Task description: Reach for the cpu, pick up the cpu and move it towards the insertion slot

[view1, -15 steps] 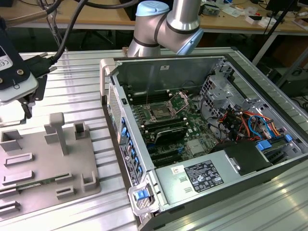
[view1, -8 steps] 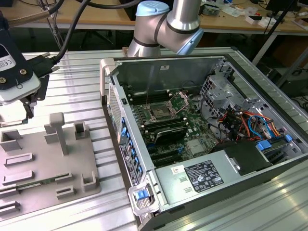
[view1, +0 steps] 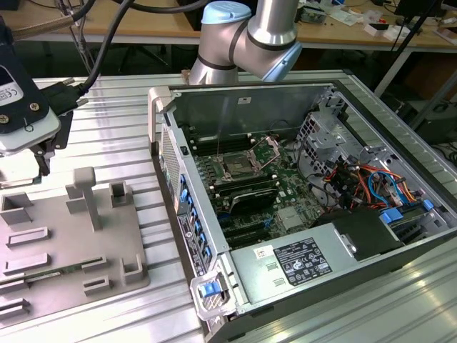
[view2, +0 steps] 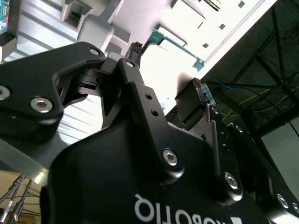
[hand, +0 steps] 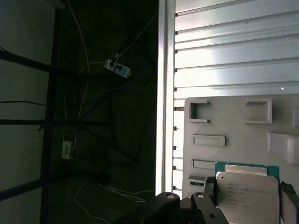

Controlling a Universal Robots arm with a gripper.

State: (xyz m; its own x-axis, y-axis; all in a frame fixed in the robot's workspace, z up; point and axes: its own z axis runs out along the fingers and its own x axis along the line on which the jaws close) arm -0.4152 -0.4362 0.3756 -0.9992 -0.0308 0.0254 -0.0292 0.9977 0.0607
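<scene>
Now at the cpu

I am seeing the cpu showing against the grey fixture plate. The gripper is hovering upper left in the exterior view, and it is holding the cpu. The insertion slot is sitting mid-frame, well apart.

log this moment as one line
stage: lift | gripper: holding cpu | cpu: in gripper | insertion slot: inside open case
</scene>
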